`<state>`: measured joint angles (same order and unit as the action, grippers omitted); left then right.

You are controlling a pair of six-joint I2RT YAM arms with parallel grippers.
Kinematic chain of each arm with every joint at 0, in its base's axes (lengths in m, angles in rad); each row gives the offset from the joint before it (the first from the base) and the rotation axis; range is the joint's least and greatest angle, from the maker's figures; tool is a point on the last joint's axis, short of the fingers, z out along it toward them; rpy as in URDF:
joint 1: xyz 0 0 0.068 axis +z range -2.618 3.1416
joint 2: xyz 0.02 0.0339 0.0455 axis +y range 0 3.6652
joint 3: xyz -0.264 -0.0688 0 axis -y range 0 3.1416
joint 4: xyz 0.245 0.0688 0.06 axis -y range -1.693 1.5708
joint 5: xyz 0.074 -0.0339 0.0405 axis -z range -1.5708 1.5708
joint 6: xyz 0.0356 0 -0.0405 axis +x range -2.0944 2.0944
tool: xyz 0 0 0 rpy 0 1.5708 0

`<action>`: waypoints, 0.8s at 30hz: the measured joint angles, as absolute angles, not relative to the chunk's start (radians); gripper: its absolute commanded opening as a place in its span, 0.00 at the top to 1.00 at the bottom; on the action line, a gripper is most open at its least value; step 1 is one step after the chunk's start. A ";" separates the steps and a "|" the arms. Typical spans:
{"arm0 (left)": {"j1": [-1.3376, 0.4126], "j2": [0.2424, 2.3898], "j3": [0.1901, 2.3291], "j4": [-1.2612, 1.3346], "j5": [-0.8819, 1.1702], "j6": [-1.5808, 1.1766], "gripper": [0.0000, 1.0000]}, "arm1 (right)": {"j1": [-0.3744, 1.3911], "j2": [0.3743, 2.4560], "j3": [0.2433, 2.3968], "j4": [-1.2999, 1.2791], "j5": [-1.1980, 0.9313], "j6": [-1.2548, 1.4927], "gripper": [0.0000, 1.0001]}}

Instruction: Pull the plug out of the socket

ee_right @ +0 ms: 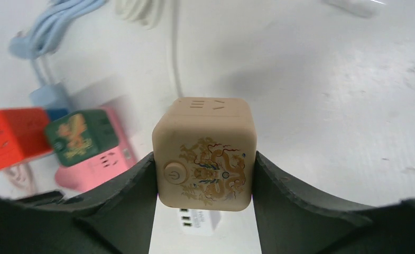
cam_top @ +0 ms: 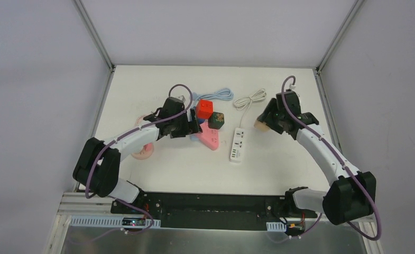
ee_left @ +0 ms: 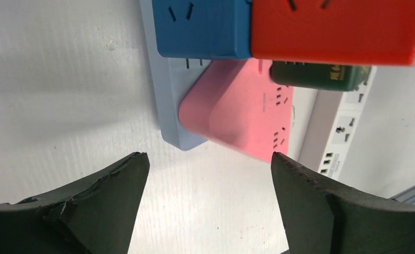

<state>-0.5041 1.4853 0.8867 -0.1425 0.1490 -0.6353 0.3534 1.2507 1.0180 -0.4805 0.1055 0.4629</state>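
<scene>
Right pincer (cam_top: 261, 123) is clamped on the beige cube plug (ee_right: 204, 159), one finger on each side face. The plug hangs clear of the counter (cam_top: 184, 169), just beside the far end of the white power strip (cam_top: 237, 144) and touching no socket; we judge the pull itself done. The strip's long axis runs near to far, and the right arm is the nearer one. Left pincer (ee_left: 208, 161) stands wide with nothing between its fingers, aimed at the pink strip (ee_left: 237, 119) just ahead. Red cube (ee_left: 337, 29), blue cube (ee_left: 202, 26) and green cube (ee_left: 321, 75) crowd that side. A white cord (cam_top: 250, 99) lies beyond.
</scene>
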 measured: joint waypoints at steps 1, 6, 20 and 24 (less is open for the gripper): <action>-0.504 1.466 0.888 -0.153 0.148 -0.630 0.07 | 0.315 1.243 0.990 -0.485 0.104 0.466 0.98; -0.504 1.369 0.897 -0.230 0.043 -0.609 0.07 | 0.150 1.200 0.830 -0.467 0.065 0.483 0.91; -0.504 1.191 0.871 -0.320 -0.210 -0.559 0.06 | -0.051 1.111 0.641 -0.401 -0.091 0.530 0.20; -0.504 1.191 0.882 -0.336 -0.220 -0.537 0.06 | -0.053 1.113 0.641 -0.421 -0.043 0.519 0.08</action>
